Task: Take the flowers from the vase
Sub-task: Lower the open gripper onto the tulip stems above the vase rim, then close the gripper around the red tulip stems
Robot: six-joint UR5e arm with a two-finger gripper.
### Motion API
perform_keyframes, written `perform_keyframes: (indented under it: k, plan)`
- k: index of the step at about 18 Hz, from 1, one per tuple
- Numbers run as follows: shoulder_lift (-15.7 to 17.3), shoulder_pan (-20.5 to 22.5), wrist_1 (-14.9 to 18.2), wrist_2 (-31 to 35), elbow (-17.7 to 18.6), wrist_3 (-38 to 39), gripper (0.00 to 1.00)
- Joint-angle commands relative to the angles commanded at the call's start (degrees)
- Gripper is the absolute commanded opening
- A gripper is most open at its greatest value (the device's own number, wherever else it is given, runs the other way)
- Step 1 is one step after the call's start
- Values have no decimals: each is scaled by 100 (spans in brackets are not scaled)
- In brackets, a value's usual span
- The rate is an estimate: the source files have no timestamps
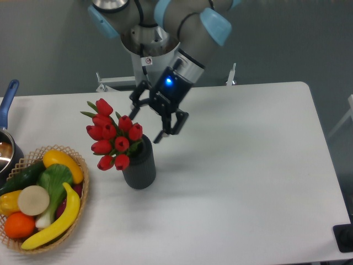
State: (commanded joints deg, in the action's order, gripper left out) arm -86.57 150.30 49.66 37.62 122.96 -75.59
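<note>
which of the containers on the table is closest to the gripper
The dark ribbed vase holding the red flowers, just below-left of the open gripper. The wicker basket and blue-handled pot sit far left.

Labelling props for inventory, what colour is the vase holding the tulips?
Dark grey, finely ribbed vase; the fixed camera view shows it.

You have one fixed view, set high at the table's [248,182] front edge and angled down across it toward the arm's base [150,52]. It stands fairly far off; the claw [145,126] sits left of centre, upper half.
</note>
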Motion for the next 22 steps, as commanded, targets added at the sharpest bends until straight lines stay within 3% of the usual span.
perform_keyframes:
  k: [14,15,19,20,22]
  plan:
    - [-483,-343,-96,-88,-202,44,99]
    - [-501,-343,-114,-88,-202,61,91]
    - [-510,-405,-114,-88,-202,53,10]
    - [-510,-405,-114,-88,-211,44,0]
    - [-519,-405,-114,-88,-255,44,0]
